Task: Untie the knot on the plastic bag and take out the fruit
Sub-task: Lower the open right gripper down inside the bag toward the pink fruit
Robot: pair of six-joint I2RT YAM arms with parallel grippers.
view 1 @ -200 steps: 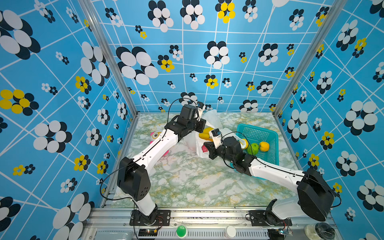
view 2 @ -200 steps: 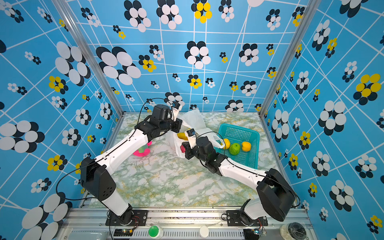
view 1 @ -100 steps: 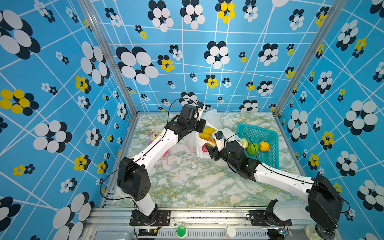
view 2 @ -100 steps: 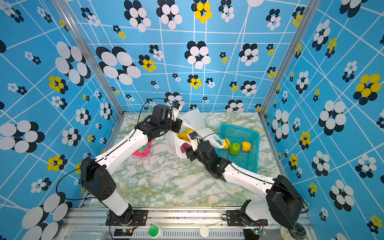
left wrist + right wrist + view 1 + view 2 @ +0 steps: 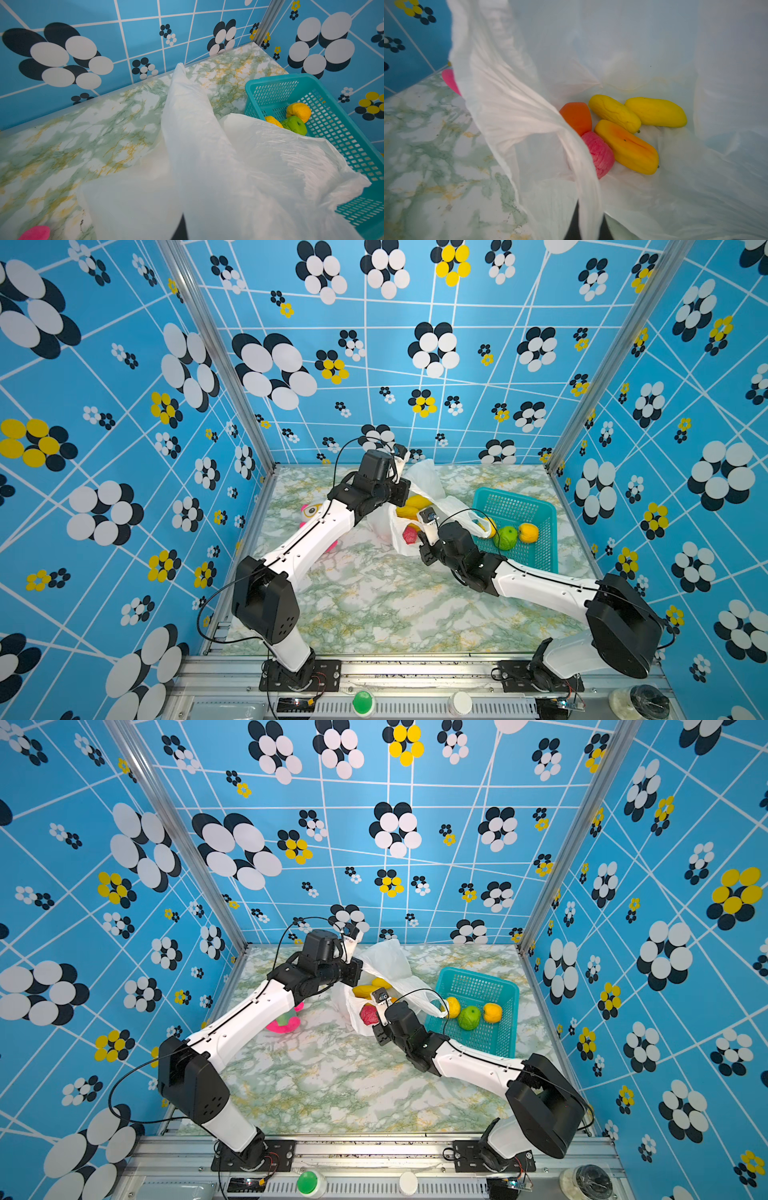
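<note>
The white plastic bag [image 5: 428,485] [image 5: 386,965] lies with its mouth open at the back middle of the table; the knot is out of view. My left gripper [image 5: 401,456] [image 5: 180,228] holds its far wall up, the jaws covered by plastic. My right gripper [image 5: 428,524] [image 5: 588,228] is shut on a strip of the near rim [image 5: 571,145]. Inside lie fruit: a pink-red one [image 5: 602,153], an orange one [image 5: 577,118] and oblong yellow ones [image 5: 656,112].
A teal basket [image 5: 540,556] stands right of the bag with a green fruit [image 5: 505,537], an orange one [image 5: 528,532] and a yellow one [image 5: 490,526]. A pink plush toy [image 5: 311,512] lies under my left arm. The cell's walls are close behind and on both sides.
My right gripper opened, then closed on the bag's near rim, and its arm shifted a little. The left arm and the bag's raised wall have stayed in place.
</note>
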